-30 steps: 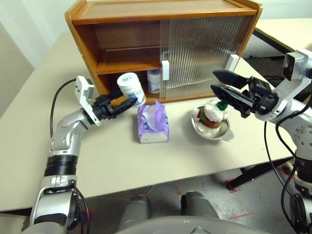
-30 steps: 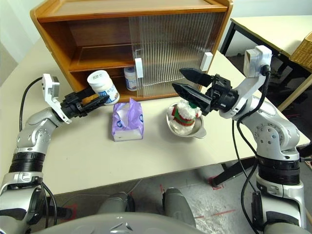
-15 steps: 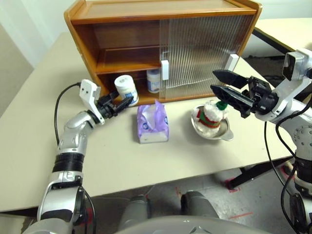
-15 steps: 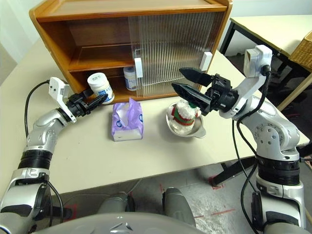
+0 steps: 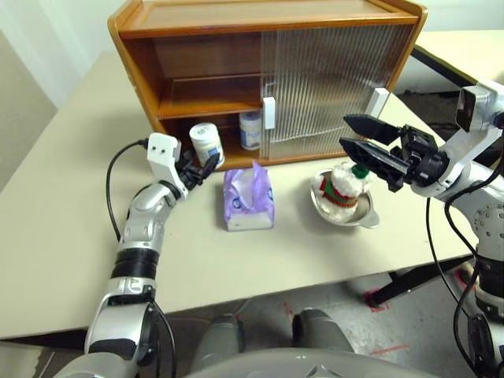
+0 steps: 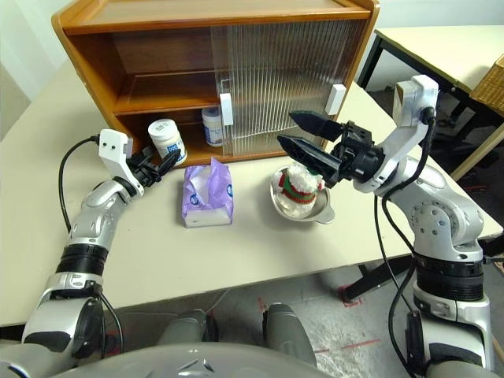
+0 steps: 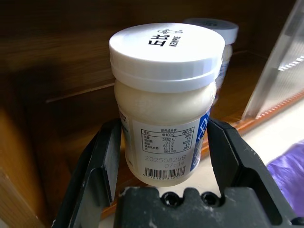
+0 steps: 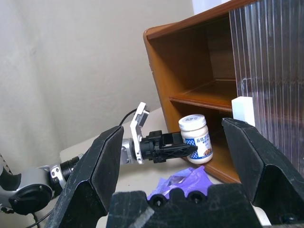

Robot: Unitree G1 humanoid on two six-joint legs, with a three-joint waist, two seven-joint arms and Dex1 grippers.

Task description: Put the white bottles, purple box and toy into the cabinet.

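Two eye views: you see the left gripper (image 5: 198, 168) clamped on a white bottle (image 5: 206, 143) at the open left side of the cabinet (image 5: 189, 47), at the mouth of the lower shelf.
Second bottle (image 5: 250, 129): you find it standing deeper on the lower shelf, beside the edge of the ribbed door (image 5: 331, 87).
Purple box (image 5: 248, 198): it lies on the table (image 5: 63, 213) just in front of the cabinet, to the right of your left gripper.
Toy (image 5: 341, 186): it sits in a metal dish (image 5: 346, 213), right of the purple box.
Right gripper (image 5: 364, 142): you have it spread wide and empty, hanging above the toy.
Left wrist view: your two fingers (image 7: 102, 161) press the held bottle's sides; the second bottle shows behind it.
Right wrist view: your right fingers stand apart with nothing between, and beyond them you see the left gripper grasping its bottle beside the cabinet's open shelves.
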